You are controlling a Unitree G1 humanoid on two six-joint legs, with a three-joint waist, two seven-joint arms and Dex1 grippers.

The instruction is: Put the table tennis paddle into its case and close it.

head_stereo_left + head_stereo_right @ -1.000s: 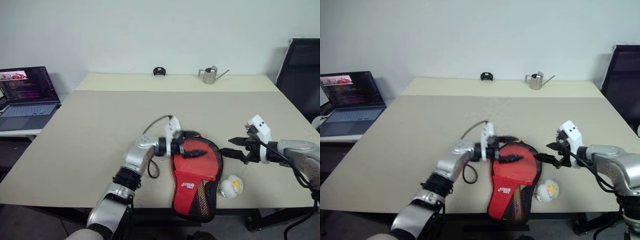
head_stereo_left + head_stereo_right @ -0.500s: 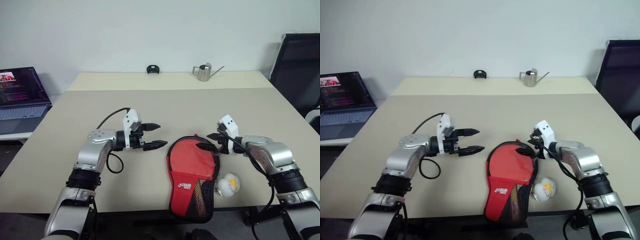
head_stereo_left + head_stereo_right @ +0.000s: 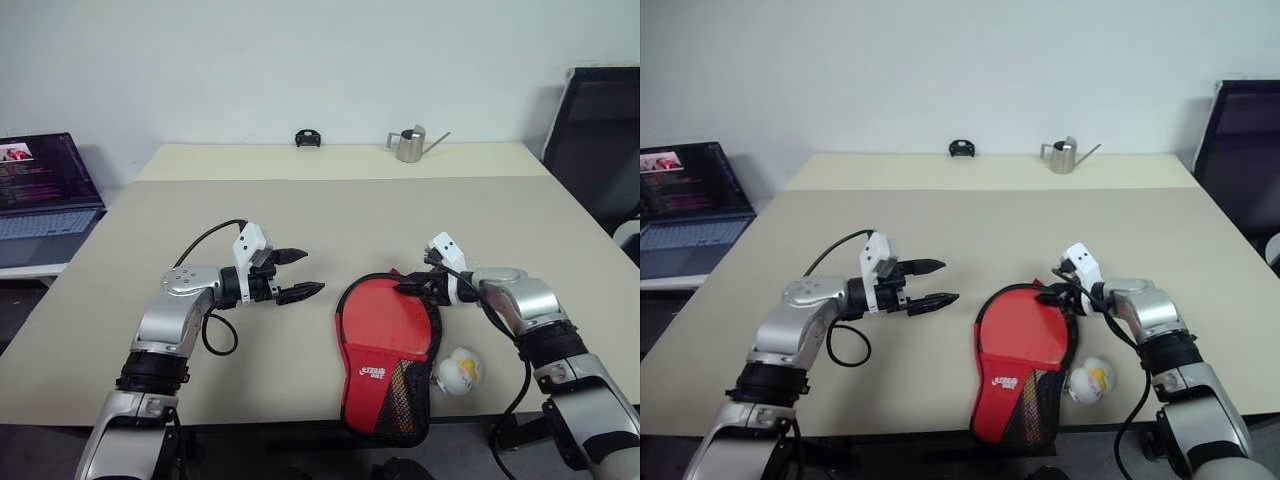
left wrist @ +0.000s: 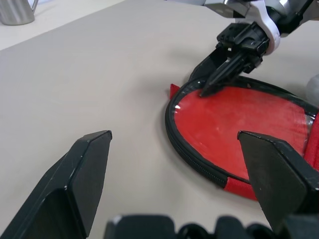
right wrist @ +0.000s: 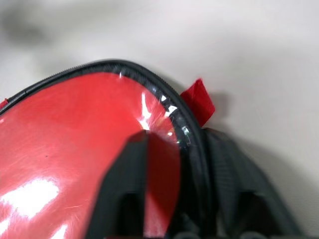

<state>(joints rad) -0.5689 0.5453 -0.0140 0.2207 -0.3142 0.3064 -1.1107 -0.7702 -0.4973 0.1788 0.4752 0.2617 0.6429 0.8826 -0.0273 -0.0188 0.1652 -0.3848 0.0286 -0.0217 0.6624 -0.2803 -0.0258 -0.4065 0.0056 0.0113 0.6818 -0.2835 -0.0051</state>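
Two hands over worktop [image 3: 200, 220]. Left hand [image 3: 300, 274] spread wide, empty, beside case [image 3: 388, 345]. Red paddle face [image 4: 239, 119] sits inside case, rim unzipped. Right hand [image 4: 205, 89] pinched on case's black edge. Judgement: insertion done, zipping remains.

We find one printed mark, a small white logo [image 3: 376, 373] on the red lower face of the case [image 3: 386, 350], just above its mesh pocket; its letters are too small for us to read. The laptop [image 3: 45, 190] at the far left shows lines of coloured text on its dark screen, which we likewise cannot make out. We see no other lettering, number or sign on any surface.
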